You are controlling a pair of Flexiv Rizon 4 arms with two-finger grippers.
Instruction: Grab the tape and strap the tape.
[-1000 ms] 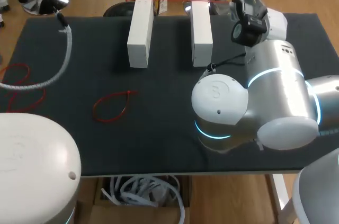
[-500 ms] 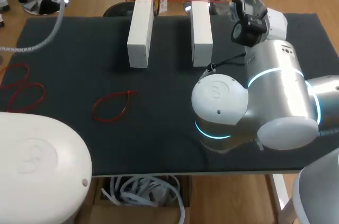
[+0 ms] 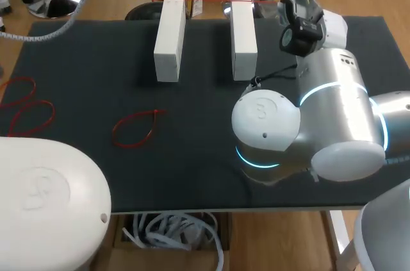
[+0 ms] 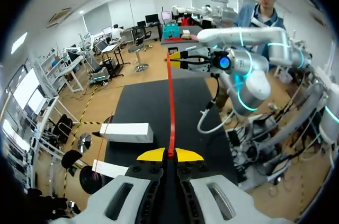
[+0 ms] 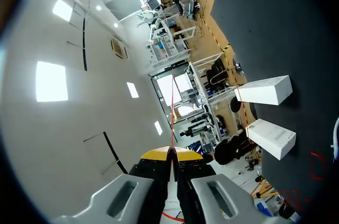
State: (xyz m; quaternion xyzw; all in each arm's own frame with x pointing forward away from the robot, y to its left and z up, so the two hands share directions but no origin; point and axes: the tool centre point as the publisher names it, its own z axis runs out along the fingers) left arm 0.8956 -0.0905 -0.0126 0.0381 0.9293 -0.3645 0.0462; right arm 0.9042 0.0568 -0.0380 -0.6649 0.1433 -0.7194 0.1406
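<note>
Head view, nearest first: our left arm [image 3: 45, 194] has swung its white joint housing further in over the near-left corner of the surface [image 3: 192, 162] than a second ago. Its grey corrugated hose [image 3: 45, 34], which then lay draped on the dark cloth, has lifted away to the far-left corner. Our right arm [image 3: 327, 111] has not shifted. A loose red strap loop [image 3: 134, 128] lies left of the middle and more red loops [image 3: 25, 114] lie at the left edge, all where they were. Beyond them the two white boxes [image 3: 170, 37] stand side by side, unmoved, and the red tape [image 3: 208, 0] runs across their far ends.

In the left wrist view the left end effector [image 4: 170, 154] has its yellow tips pinched together on one end of that tape, which runs straight ahead toward our other arm. In the right wrist view the right end effector [image 5: 170, 153] is likewise clamped on the thin red line.

We judge the grab done. The left arm's lift looks like tensioning the tape over the boxes, and the strapping is not yet finished.

The box faces show no writing. The arm joints carry an embossed mark that we cannot read.
</note>
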